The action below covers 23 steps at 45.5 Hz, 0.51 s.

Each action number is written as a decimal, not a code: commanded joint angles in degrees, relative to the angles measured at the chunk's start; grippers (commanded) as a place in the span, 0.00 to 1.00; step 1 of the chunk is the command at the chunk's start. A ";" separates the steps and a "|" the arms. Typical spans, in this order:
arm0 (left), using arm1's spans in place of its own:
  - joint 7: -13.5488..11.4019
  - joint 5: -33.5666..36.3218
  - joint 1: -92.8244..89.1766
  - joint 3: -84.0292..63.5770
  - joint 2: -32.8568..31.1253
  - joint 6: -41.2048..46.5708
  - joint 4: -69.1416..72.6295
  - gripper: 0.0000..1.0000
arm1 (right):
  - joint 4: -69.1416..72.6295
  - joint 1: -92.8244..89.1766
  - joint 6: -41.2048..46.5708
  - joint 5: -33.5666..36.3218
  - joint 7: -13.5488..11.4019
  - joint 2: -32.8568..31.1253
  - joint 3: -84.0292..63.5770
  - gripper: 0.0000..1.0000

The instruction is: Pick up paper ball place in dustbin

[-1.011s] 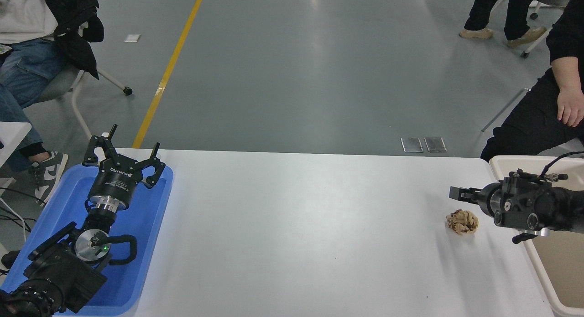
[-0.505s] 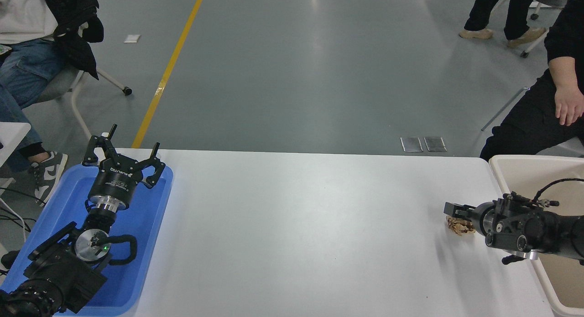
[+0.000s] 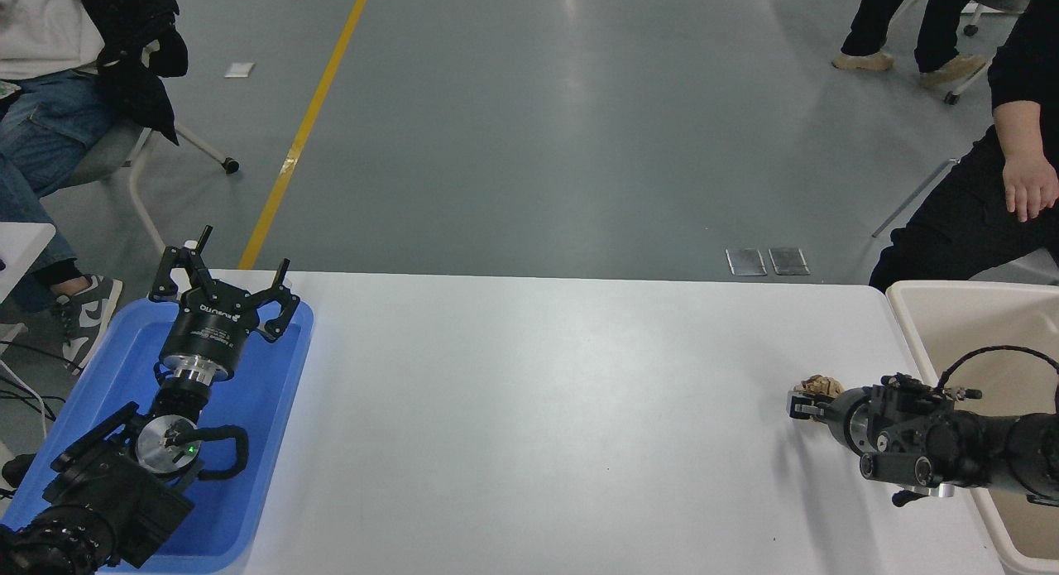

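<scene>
The paper ball (image 3: pixel 819 385), a small tan crumpled wad, lies on the white table (image 3: pixel 546 409) near its right end. My right gripper (image 3: pixel 801 404) comes in from the right edge, low over the table, right at the ball's near side and covering its lower part. The arm hides how the gripper stands on the ball. The dustbin (image 3: pixel 908 312), cream with a thick pale rim, stands at the table's right edge, just right of the ball, with my right arm reaching over it. My left gripper (image 3: pixel 223 287) is parked open over the blue tray at the lower left.
The shallow blue tray (image 3: pixel 273 409) sits at the table's left end under the left arm. A person in black sits beyond the far right corner with a hand (image 3: pixel 1028 186) on the knee. Another person sits at the top left.
My right gripper has come down and toward the near edge, from above and right of the paper ball to directly against it. The ball now shows only partly. The left arm has not moved.
</scene>
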 commanded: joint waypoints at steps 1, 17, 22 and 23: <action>0.02 0.00 0.00 0.00 0.00 0.00 -0.08 1.00 | -0.03 0.17 -0.90 -0.69 0.04 -0.20 -0.20 0.00; 0.02 0.00 0.00 0.00 0.00 0.00 0.01 1.00 | 11.12 13.16 0.94 -1.31 -0.05 -10.74 -7.49 0.00; 0.02 0.00 0.00 0.00 0.00 0.00 -0.08 1.00 | 18.85 21.86 2.87 -1.57 0.04 -14.96 -11.44 0.00; 0.02 0.00 0.00 0.00 0.00 0.00 -0.08 1.00 | 20.17 23.88 3.58 -1.57 0.04 -15.66 -12.41 0.00</action>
